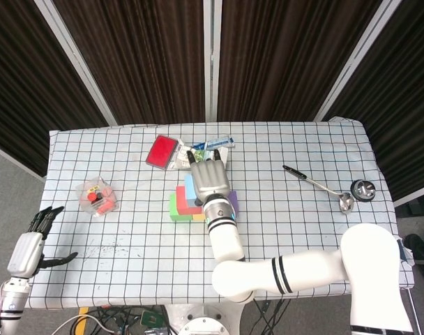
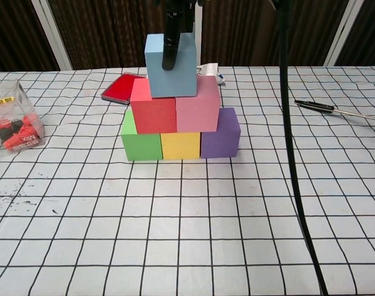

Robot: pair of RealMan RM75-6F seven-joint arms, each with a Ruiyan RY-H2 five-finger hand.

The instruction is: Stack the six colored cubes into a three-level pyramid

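- Head view: the right hand hung over the stack at the table's middle, its back to the camera and covering most of the blocks. The green cube and red cube showed at its left, a sliver of the purple cube at its right. The left hand sat at the near left edge, fingers spread, holding nothing.
- Chest view: the pyramid looked complete. Green, yellow cube and purple formed the base; red and the pink cube sat above; the blue cube topped them. A dark finger lay against the blue cube's near face, so the right hand appeared to grip it, though not plainly.
- Judgement: this was the last placement; next called for opening the fingers and lifting straight up without nudging blue.
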